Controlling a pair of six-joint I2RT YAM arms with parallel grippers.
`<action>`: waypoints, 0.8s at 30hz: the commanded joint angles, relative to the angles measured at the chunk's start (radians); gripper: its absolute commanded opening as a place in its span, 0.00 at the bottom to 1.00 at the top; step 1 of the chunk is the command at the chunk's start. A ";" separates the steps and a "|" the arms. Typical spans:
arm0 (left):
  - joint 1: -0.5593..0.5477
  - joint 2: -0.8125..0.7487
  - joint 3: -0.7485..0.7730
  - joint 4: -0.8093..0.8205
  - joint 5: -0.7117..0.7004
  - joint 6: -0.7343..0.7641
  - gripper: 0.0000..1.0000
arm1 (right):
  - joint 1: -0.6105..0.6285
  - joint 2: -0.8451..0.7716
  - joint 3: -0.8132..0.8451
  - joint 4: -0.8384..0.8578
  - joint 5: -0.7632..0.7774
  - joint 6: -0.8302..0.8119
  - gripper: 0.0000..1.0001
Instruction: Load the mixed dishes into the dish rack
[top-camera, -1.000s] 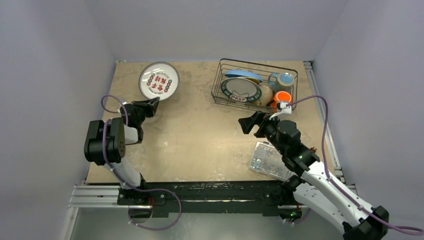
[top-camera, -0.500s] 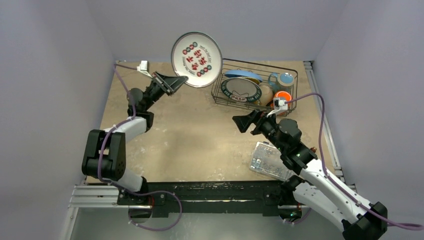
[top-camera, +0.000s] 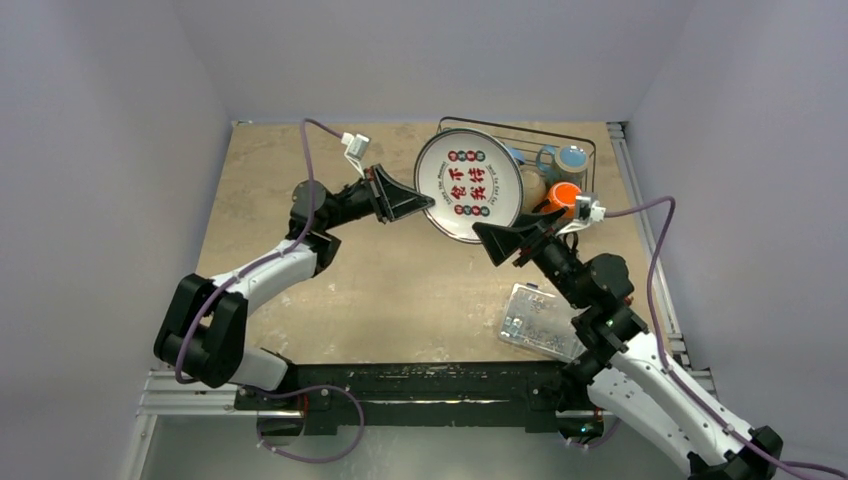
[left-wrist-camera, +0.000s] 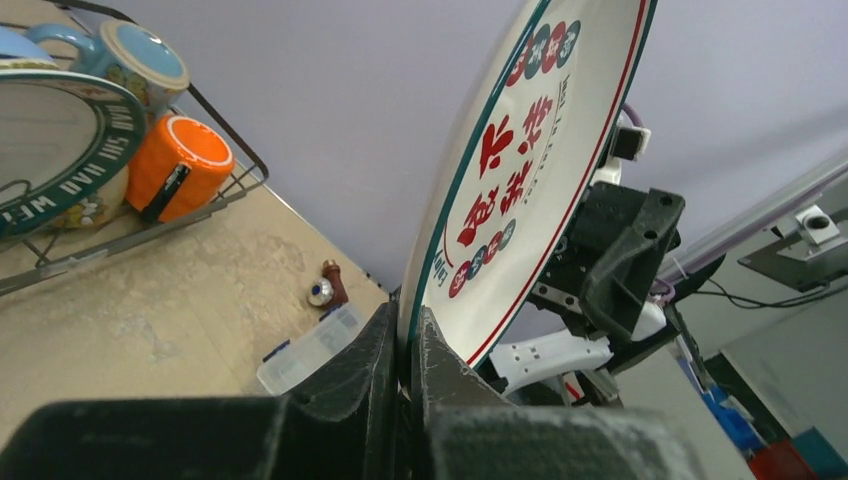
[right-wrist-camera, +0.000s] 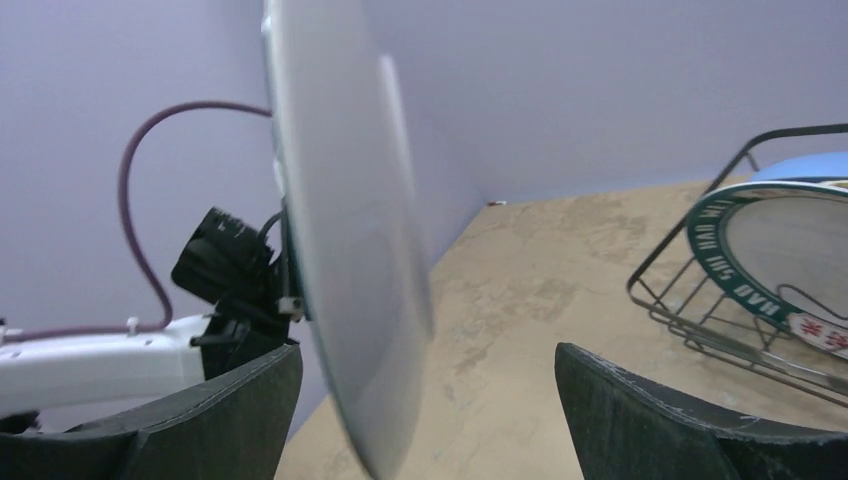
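A white plate with red characters and coloured dots (top-camera: 468, 185) hangs tilted in the air in front of the black wire dish rack (top-camera: 590, 150). My left gripper (top-camera: 425, 205) is shut on its left rim, and the left wrist view shows both fingers (left-wrist-camera: 385, 345) pinching the plate's (left-wrist-camera: 530, 170) edge. My right gripper (top-camera: 510, 240) stands open at the plate's lower right edge, with the plate's grey back (right-wrist-camera: 350, 250) between its wide jaws, nearer the left finger (right-wrist-camera: 240, 400). The rack holds a green-rimmed plate (left-wrist-camera: 60, 150), an orange cup (top-camera: 565, 192) and a light-blue mug (top-camera: 572, 157).
A clear plastic box of small parts (top-camera: 540, 322) lies on the table by the right arm. A small brown and silver knob (left-wrist-camera: 325, 285) sits beyond it. Purple walls close in the back and both sides. A rail (top-camera: 645, 240) runs along the table's right edge.
The left arm lifted the plate from the table's back left, then swung it right, in front of the rack. The right gripper rose to the plate's lower edge, still open.
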 joint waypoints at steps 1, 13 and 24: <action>-0.050 -0.031 0.078 -0.043 0.054 0.104 0.00 | 0.001 -0.093 -0.015 -0.104 0.265 0.053 0.99; -0.150 -0.094 0.188 -0.591 0.000 0.492 0.00 | 0.001 -0.280 -0.158 -0.023 0.260 0.058 0.66; -0.155 -0.135 0.204 -0.731 -0.129 0.582 0.36 | 0.001 -0.206 -0.114 -0.089 0.279 0.069 0.00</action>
